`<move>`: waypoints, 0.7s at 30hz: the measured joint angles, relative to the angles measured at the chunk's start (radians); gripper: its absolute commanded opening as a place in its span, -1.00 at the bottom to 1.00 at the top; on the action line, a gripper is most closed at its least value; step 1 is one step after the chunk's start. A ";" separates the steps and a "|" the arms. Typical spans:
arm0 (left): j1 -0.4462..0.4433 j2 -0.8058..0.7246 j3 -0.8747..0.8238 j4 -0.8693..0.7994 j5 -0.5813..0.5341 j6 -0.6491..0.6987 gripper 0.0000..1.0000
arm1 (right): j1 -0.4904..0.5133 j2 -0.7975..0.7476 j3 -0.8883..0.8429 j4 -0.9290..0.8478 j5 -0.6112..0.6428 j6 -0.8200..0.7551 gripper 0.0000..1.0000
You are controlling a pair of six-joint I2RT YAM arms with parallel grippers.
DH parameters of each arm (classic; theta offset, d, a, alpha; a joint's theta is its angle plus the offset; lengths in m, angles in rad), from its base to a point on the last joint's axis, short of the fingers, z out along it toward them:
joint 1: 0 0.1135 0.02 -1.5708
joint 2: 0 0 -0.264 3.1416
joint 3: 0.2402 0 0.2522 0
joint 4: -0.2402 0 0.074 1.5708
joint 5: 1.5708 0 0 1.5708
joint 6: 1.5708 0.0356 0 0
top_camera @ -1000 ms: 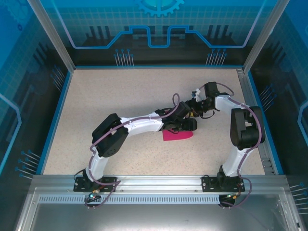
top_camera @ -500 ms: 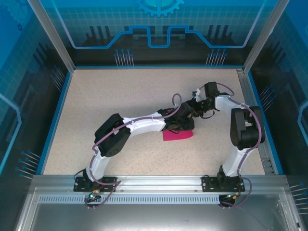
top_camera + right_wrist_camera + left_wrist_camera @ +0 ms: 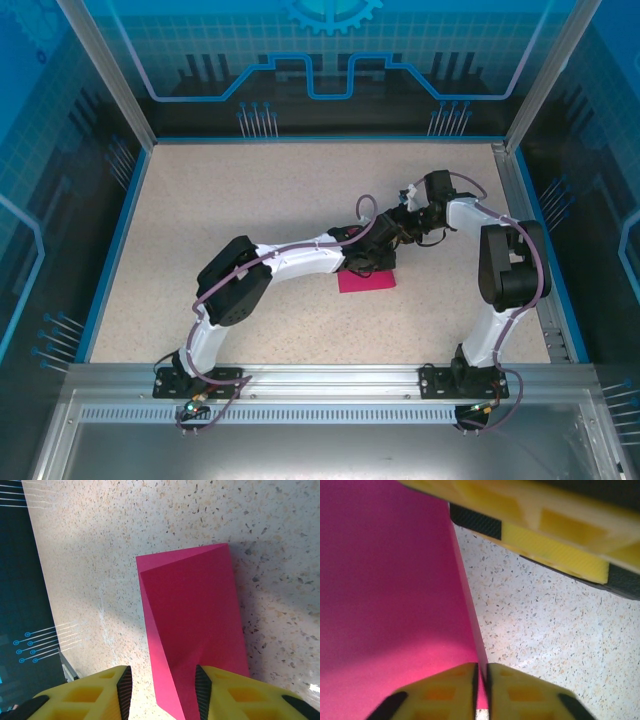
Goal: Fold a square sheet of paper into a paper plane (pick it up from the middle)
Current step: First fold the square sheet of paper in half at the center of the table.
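You see the thin magenta-pink folded sheet of paper [image 3: 367, 282] on the speckled beige table [image 3: 250, 200], near its middle. Your left pincer [image 3: 481, 675] is clenched on one edge of this sheet. Your right pincer [image 3: 160, 680] hangs just above it, fingers apart, grasping nothing.

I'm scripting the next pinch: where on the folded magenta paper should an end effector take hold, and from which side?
Probably the raised folded edge of the thin magenta-pink paper sheet, approached edge-on from the side: the rest lies flat on the speckled table, unpinchable from above.
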 measured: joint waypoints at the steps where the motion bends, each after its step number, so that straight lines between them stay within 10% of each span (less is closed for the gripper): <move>1: 0.000 0.000 -0.004 0.001 -0.005 -0.001 -0.94 | 0.000 0.000 0.000 0.000 0.000 0.000 -0.17; 21: 0.098 -0.209 -0.381 0.220 0.125 0.001 -1.00 | -0.047 -0.157 -0.068 -0.006 0.004 -0.013 -0.05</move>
